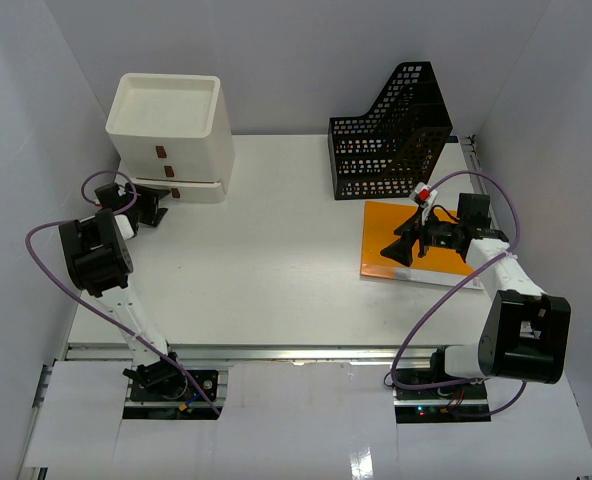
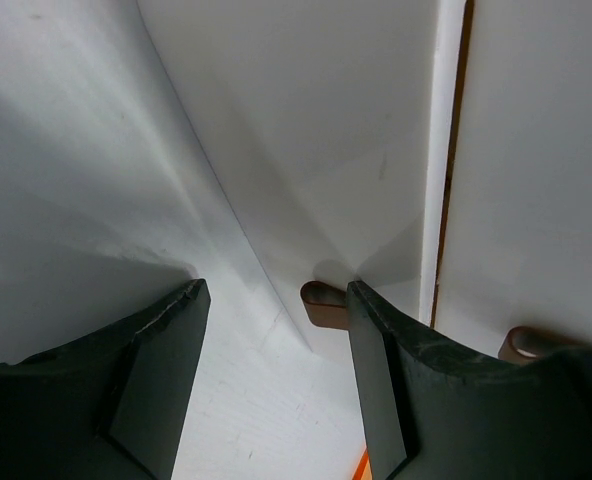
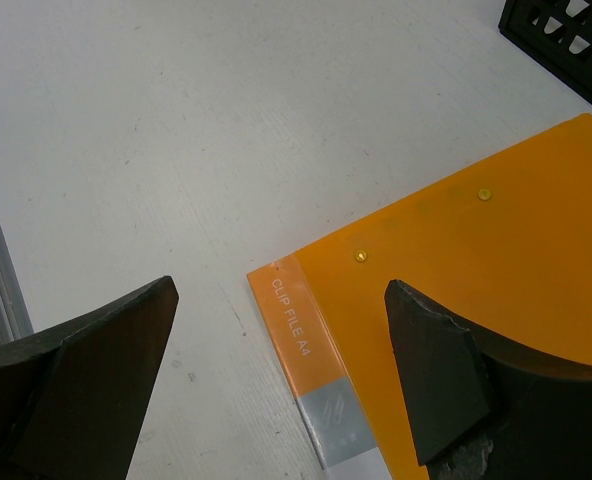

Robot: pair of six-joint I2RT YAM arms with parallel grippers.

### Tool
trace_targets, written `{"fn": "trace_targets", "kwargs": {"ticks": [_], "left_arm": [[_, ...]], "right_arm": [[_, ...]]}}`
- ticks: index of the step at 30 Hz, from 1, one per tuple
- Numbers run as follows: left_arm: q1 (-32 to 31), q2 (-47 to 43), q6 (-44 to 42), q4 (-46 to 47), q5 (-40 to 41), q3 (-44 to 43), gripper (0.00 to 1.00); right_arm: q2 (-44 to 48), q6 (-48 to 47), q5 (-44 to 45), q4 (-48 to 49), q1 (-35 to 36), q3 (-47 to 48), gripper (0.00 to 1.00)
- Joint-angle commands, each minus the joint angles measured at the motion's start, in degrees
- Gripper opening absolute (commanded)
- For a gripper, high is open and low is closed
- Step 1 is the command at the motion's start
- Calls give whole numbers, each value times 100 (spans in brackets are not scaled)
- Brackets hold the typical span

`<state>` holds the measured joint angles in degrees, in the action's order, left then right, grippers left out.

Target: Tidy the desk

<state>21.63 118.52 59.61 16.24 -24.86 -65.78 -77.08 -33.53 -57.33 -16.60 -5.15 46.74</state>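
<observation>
The white desk holds a white three-drawer box at the back left, with the bottom drawer still slightly open and the upper two shut. My left gripper is open and empty, right at the bottom drawer's front. In the left wrist view its right finger stands beside the brown drawer handle. An orange clip file lies flat at the right. My right gripper hovers open and empty over the file's near left corner.
A black mesh file holder stands at the back right, just behind the orange file; its corner shows in the right wrist view. White walls enclose the desk. A metal rail runs along the near edge.
</observation>
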Motion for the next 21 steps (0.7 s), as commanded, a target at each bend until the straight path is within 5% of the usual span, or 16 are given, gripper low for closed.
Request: {"fn": "trace_targets", "kwargs": {"ticks": [1, 21], "left_arm": [[-101, 305, 11, 28, 407, -272, 70], [-194, 426, 255, 253, 229, -431, 74]], "right_arm": [[-53, -95, -24, 6, -21, 188, 91], [-85, -136, -15, -42, -41, 200, 91]]}}
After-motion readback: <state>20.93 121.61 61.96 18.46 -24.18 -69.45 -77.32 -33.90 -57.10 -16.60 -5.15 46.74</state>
